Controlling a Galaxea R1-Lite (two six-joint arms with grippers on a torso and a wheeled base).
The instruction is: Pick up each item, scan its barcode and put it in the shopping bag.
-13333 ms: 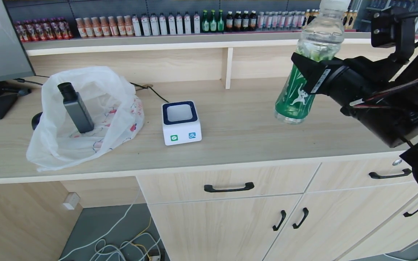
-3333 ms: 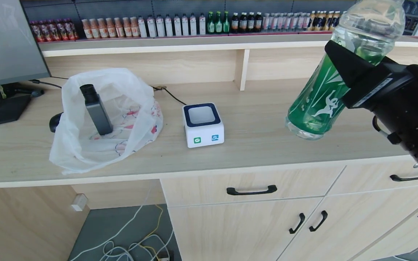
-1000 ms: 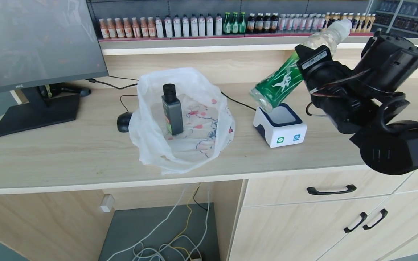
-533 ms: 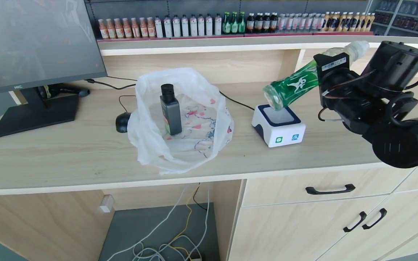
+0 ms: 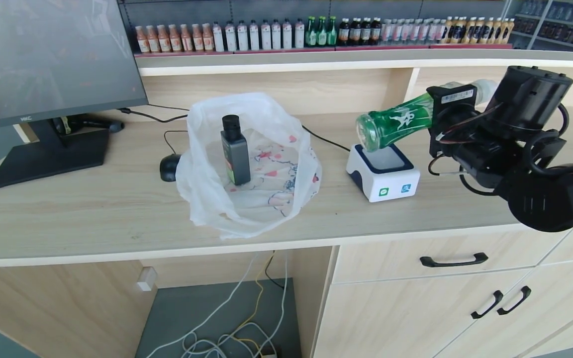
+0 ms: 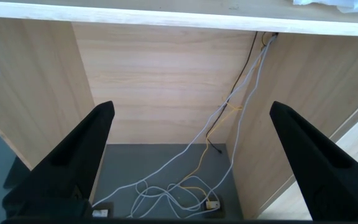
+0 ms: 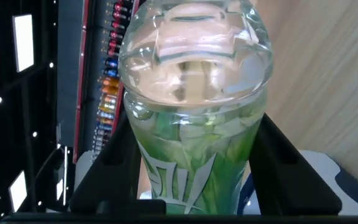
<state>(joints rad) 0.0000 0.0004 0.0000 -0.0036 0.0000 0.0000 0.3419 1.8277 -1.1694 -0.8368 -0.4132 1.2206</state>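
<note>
Head view: my right fingers (image 5: 453, 99) grip a green-labelled plastic bottle (image 5: 396, 124) above the white cube scanner (image 5: 383, 171); a dark bottle (image 5: 235, 154) already stands in the white plastic bag (image 5: 207, 199). Left fingers (image 6: 73, 162) spread apart.

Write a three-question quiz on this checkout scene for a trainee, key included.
1. True or false: the right gripper holds the green-labelled bottle nearly on its side above the scanner.
2. What stands inside the shopping bag? A) a dark grey bottle B) a drinks can C) a cereal box
3. Fill in: on the left gripper, the fingers stand ___ (open or shut).

Key: 1 true; 2 A; 3 open.
</note>
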